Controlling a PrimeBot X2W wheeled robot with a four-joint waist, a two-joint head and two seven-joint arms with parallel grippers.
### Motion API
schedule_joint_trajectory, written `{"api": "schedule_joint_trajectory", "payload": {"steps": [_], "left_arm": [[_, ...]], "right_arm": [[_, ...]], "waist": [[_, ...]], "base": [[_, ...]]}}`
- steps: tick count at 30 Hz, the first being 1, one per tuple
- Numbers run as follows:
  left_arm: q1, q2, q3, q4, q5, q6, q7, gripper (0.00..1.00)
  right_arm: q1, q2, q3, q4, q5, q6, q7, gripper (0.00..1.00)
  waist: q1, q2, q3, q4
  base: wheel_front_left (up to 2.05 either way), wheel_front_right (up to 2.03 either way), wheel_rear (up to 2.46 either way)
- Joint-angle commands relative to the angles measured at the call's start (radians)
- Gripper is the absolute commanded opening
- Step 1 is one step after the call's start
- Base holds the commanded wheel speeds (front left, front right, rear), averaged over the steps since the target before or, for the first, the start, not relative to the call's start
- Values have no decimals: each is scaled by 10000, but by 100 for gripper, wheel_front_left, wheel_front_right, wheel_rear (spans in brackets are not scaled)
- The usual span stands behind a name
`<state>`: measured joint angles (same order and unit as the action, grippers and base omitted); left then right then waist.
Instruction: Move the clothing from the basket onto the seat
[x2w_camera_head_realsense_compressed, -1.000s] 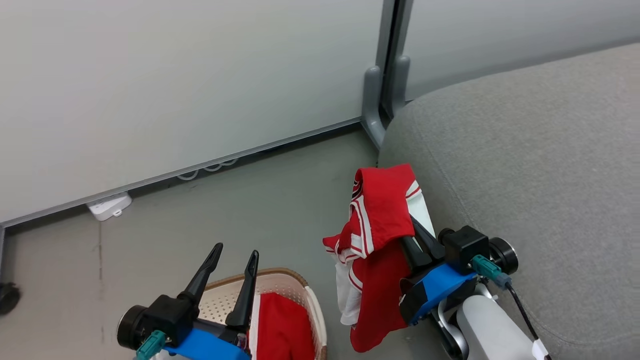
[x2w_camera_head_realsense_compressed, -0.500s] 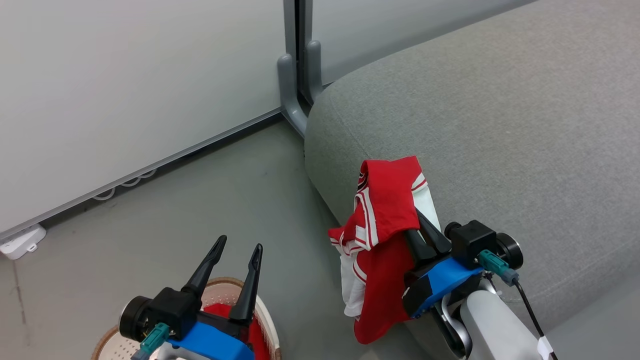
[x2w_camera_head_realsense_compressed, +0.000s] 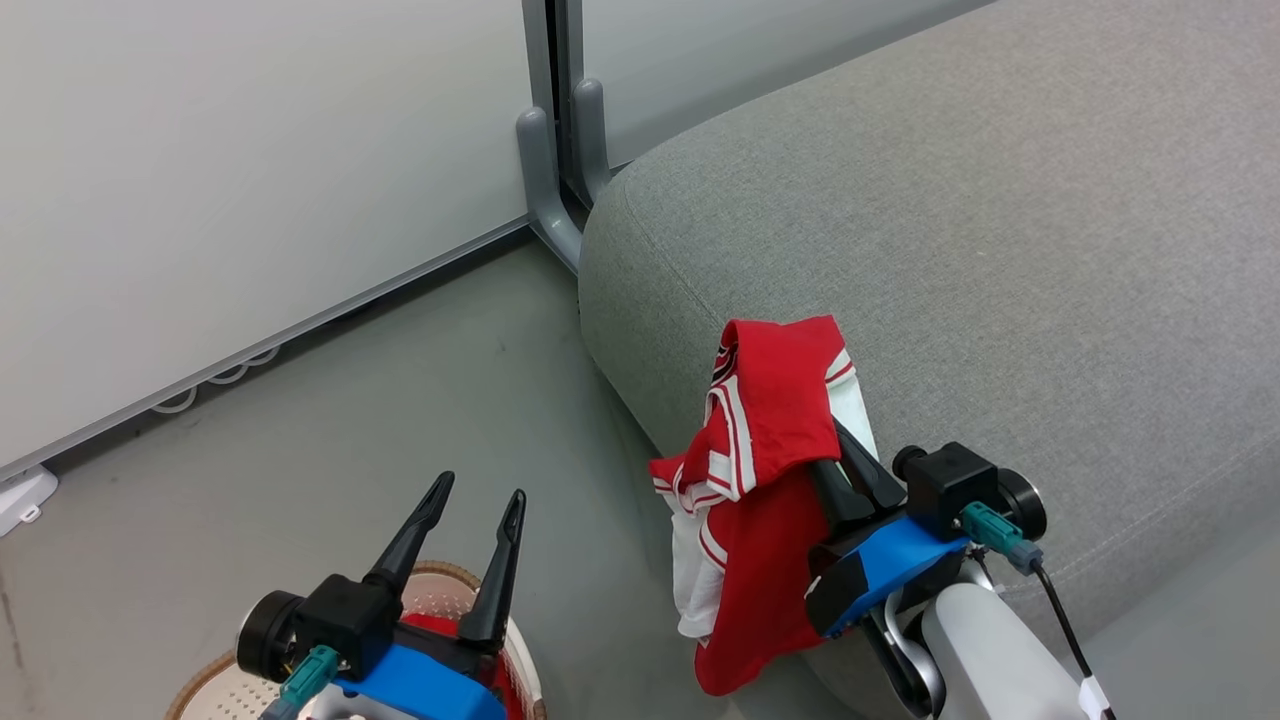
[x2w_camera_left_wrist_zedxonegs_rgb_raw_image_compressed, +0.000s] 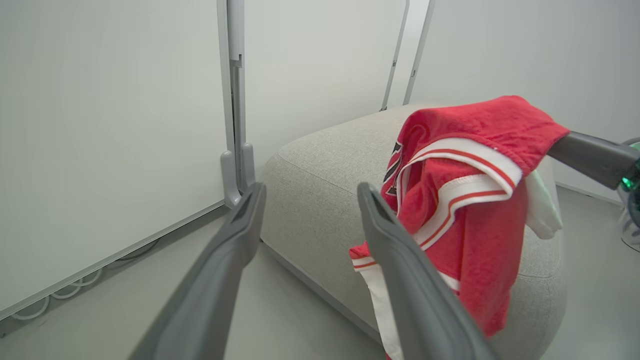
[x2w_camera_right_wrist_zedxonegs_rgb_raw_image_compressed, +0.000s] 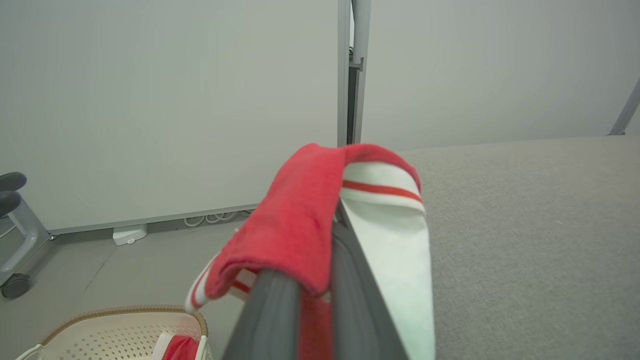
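The soft bright-red jersey garment with white stripes (x2w_camera_head_realsense_compressed: 770, 400) hangs limp, pinched by the right gripper (x2w_camera_head_realsense_compressed: 845, 475) at the front edge of the large light-grey upholstered seat (x2w_camera_head_realsense_compressed: 1000, 250). It looks light, floppy and prone to slipping, so a bunched fold or the banded hem seems the best hold. The left gripper (x2w_camera_head_realsense_compressed: 478, 490) stands spread and empty, off the seat's corner.

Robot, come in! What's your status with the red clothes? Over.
Right gripper shut on bright-red white-striped garment, beside light-grey fabric seat. Left gripper open, empty, over cream-white perforated basket; more red clothing inside. Nothing blocking.
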<state>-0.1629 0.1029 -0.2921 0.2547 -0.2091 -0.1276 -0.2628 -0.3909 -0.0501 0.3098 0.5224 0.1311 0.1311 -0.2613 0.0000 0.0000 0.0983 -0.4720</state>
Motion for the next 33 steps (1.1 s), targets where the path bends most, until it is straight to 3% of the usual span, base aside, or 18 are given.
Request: {"api": "schedule_joint_trajectory", "payload": {"steps": [1, 11, 18, 28, 33], "left_arm": [[-58, 75, 30, 0, -32, -38, -30, 100], [-280, 169, -50, -54, 27, -39, -30, 100], [-751, 328, -225, -238, 93, -39, -30, 100], [-2219, 812, -1098, -692, 284, -39, -30, 100], [-2992, 1001, -1513, -895, 321, -39, -30, 100]], "right_arm": [[57, -3, -33, -63, 11, -7, -55, 0], [-570, -3, -551, 86, -173, -7, -55, 0], [-2190, -112, -2114, 37, -747, -8, 625, 0], [-4789, -2245, -5395, -1373, -655, -8, 2168, 0], [-5479, -3028, -7027, -1520, -809, -8, 2722, 0]], "waist": [[0, 0, 24, 6], [0, 0, 463, 128], [0, 0, 1419, 555], [0, 0, 3726, 1900], [0, 0, 4664, 2546]], "base": [[0, 0, 0], [0, 0, 0], [0, 0, 0], [0, 0, 0], [0, 0, 0]]}}
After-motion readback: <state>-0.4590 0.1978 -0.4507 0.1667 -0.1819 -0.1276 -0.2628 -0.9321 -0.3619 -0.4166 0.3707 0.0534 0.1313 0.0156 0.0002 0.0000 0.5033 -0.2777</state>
